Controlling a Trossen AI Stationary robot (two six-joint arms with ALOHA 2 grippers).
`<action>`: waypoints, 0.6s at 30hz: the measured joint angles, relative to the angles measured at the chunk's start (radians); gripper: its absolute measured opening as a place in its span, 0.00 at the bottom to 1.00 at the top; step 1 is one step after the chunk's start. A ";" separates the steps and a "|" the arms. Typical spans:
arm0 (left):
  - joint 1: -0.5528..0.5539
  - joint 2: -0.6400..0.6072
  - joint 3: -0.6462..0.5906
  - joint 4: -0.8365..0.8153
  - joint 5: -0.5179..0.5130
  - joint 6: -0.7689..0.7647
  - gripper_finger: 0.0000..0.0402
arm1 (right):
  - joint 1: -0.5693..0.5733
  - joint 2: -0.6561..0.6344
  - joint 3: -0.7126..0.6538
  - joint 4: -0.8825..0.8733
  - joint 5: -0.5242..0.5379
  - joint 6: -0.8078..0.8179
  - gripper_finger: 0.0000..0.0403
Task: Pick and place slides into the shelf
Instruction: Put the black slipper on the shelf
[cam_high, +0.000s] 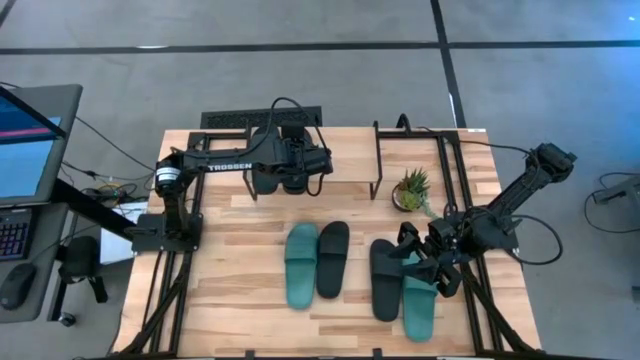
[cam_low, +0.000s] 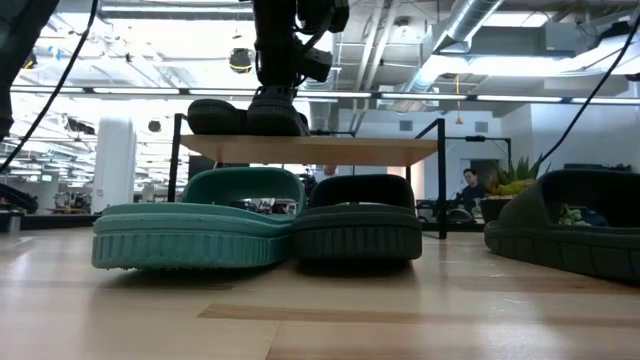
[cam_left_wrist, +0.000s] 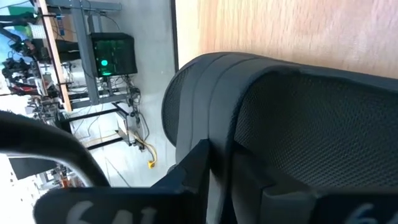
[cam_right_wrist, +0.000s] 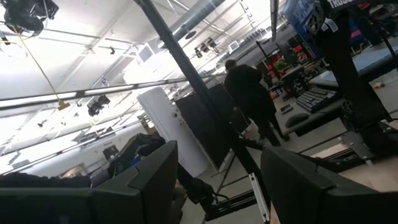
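Note:
Two black slides (cam_low: 215, 115) (cam_low: 277, 116) stand side by side with their soles on the shelf's plank top (cam_low: 310, 150) at the table's far side. My left gripper (cam_high: 292, 168) comes down on the second of them (cam_left_wrist: 205, 93) and is shut on its strap. On the table lie a teal slide (cam_high: 301, 265) beside a black slide (cam_high: 333, 258), and farther right a black slide (cam_high: 384, 282) beside a teal slide (cam_high: 420, 305). My right gripper (cam_high: 420, 262) hovers over that right pair, open and holding nothing (cam_right_wrist: 217, 186). My left gripper has the edge of the black slide's strap (cam_left_wrist: 217, 143) between its two fingers, one finger (cam_left_wrist: 189, 171) on the strap's ribbed outside and the other toward its lined inside. The fingers slant down from above. The slide sits upright, its sole on the shelf's top (cam_low: 277, 130).
A small potted plant (cam_high: 410, 190) stands to the right of the shelf, near a black wire frame (cam_high: 378, 160). A monitor (cam_high: 25, 140) and a keyboard sit off the table's left side. Bare wood lies along the table's near edge (cam_high: 240, 320).

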 joint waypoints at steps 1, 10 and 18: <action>-0.001 0.000 0.000 0.004 -0.009 0.000 0.10 | 0.000 0.000 0.000 0.000 0.000 0.000 0.53; -0.011 0.000 0.000 0.013 -0.014 0.021 0.17 | 0.000 0.000 0.000 -0.002 0.000 0.000 0.53; -0.012 0.000 -0.001 0.013 -0.013 0.019 0.26 | 0.001 0.000 0.000 -0.003 0.000 0.008 0.53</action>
